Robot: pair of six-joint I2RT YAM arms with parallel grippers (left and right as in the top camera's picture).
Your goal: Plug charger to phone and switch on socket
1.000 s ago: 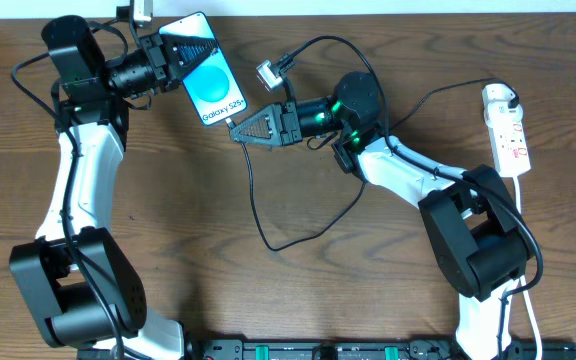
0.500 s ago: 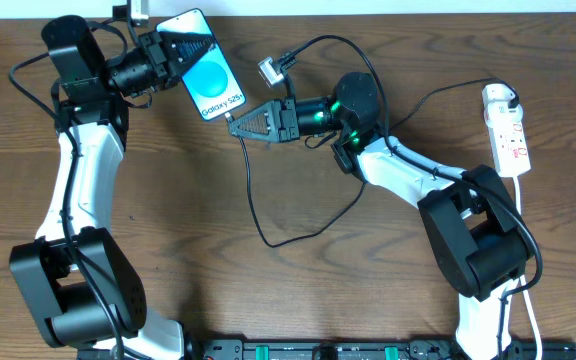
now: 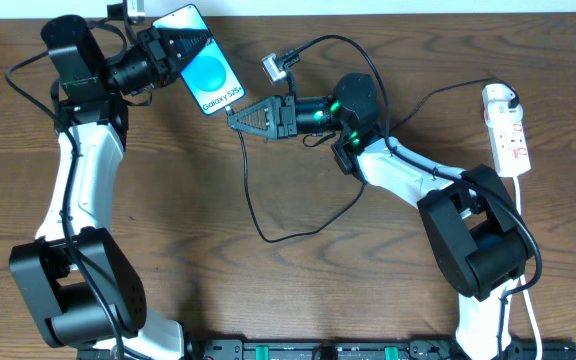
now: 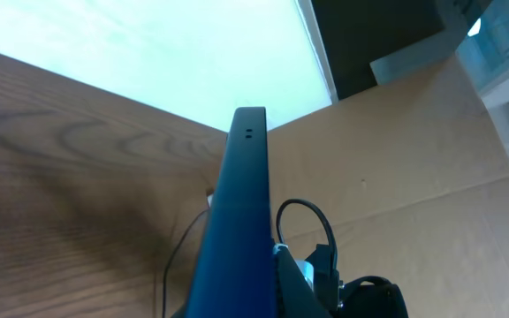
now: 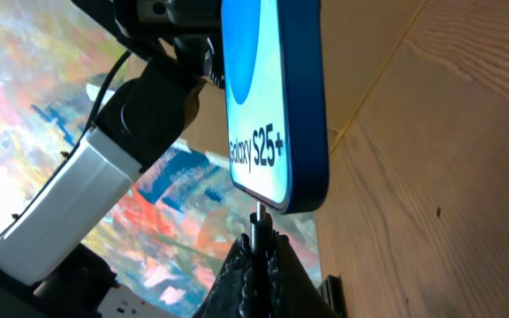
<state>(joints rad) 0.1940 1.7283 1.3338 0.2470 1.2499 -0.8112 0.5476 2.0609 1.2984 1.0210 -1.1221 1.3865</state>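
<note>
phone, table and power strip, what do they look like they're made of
phone: glossy glass front, going by the lit screen; blue frame looks smooth, metal or plastic, unclear.
table: brown wood or wood-look laminate, matte, visible grain.
power strip: white, probably moulded plastic.

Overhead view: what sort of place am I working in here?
Probably a robotics test bench: a bare wooden table, a left arm and right arm fixed at its edge, and a white power strip.

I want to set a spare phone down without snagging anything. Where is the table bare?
The table is bare between the left arm and the charger loop, and along the front below that loop. Crowded: top middle, where the phone meets the right gripper, and the right edge by the socket.
</note>
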